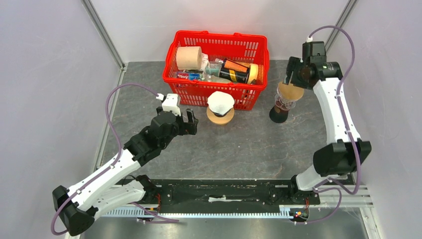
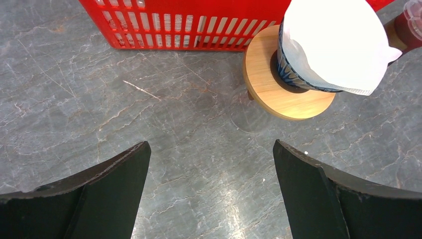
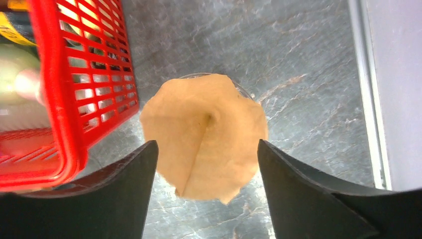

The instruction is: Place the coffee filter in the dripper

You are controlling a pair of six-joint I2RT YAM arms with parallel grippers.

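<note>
A brown paper coffee filter point(image 3: 204, 134) sits opened in a clear glass dripper point(image 1: 281, 107) at the right, just past the basket's corner; its rim point(image 3: 244, 89) shows behind the paper. My right gripper point(image 3: 207, 144) hovers straight above it, open, with both fingers clear of the paper. In the top view it point(image 1: 293, 74) hides part of the filter point(image 1: 290, 91). A second dripper point(image 2: 288, 74), blue-patterned on a round wooden base point(image 2: 268, 84), holds a white filter point(image 2: 338, 40) in front of the basket. My left gripper point(image 2: 211, 147) is open and empty, high over the table to its left.
A red plastic basket point(image 1: 219, 35) with a paper roll, a can and several small items stands at the back centre. Its wall point(image 3: 54, 99) is close on the left of the right gripper. A metal rail point(image 3: 366, 89) runs along the table's right edge.
</note>
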